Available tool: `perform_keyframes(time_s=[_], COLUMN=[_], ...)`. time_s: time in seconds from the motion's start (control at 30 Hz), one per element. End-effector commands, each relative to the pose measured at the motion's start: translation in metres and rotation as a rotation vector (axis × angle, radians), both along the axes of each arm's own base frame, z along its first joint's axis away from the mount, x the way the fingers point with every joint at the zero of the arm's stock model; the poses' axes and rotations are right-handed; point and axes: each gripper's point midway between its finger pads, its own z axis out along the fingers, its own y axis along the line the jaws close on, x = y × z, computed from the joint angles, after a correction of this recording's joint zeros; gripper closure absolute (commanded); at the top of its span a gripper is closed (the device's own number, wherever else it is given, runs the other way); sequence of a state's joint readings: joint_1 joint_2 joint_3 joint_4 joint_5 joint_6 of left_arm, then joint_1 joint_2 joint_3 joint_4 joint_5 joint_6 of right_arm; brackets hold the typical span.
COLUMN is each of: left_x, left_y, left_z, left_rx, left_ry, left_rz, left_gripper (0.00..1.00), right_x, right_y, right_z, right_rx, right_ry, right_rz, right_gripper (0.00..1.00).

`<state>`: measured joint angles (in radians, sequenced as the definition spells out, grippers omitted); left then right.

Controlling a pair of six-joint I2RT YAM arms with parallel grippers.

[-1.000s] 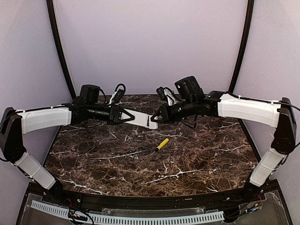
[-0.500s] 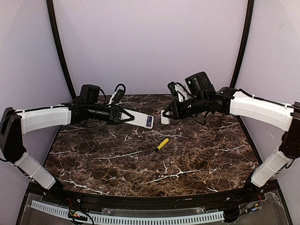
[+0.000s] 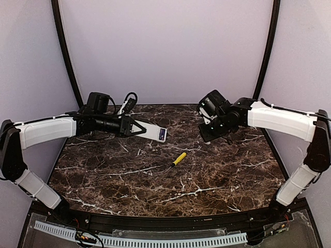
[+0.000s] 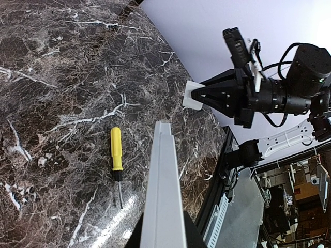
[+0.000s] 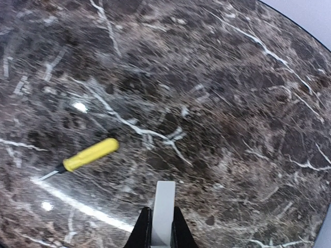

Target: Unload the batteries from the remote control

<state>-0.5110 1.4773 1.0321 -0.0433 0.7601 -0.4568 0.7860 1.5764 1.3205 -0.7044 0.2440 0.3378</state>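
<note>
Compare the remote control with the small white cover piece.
The remote control is long; the cover piece is short. The remote control sits in the left pincer, the cover piece in the right pincer. The remote control shows a purple patch near its free end; the cover piece looks plain. Both are white, held above the table.

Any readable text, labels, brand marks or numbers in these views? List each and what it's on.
None can be read.
remote control: white surface shows, no print legible.
cover piece: blank white.
screwdriver: yellow handle, no marking legible.
</note>
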Motion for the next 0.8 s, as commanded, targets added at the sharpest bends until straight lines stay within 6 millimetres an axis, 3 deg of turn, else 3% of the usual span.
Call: perform_keyframes(time_s=[0.0,0.3,0.53,0.77], left_x=[0.000,0.002,0.003,0.003], left_y=[-0.002,-0.003,-0.004,-0.004], left_z=[0.025,0.018,0.014,0.013], left_rx=[-0.024,-0.013,-0.009,-0.005], left_ry=[-0.069,-0.056,-0.043,-0.044], left_rz=[-0.012,-0.012,-0.014,-0.012], left_gripper=[1.00,1.00,1.00,1.00], right_x=[0.009,0.003,-0.002,-0.002], right_y=[-0.055,-0.105,-0.115,-0.115], right_z=[-0.031,-0.088,-0.119,-0.130], right_rx=[-0.348,-0.698,-0.714,-0.643], right_ry=[-0.002,0.097,0.180,0.213], right_rz=[-0.101,-0.137,-0.143,-0.147], right_gripper=[1.00,1.00,1.00,0.86])
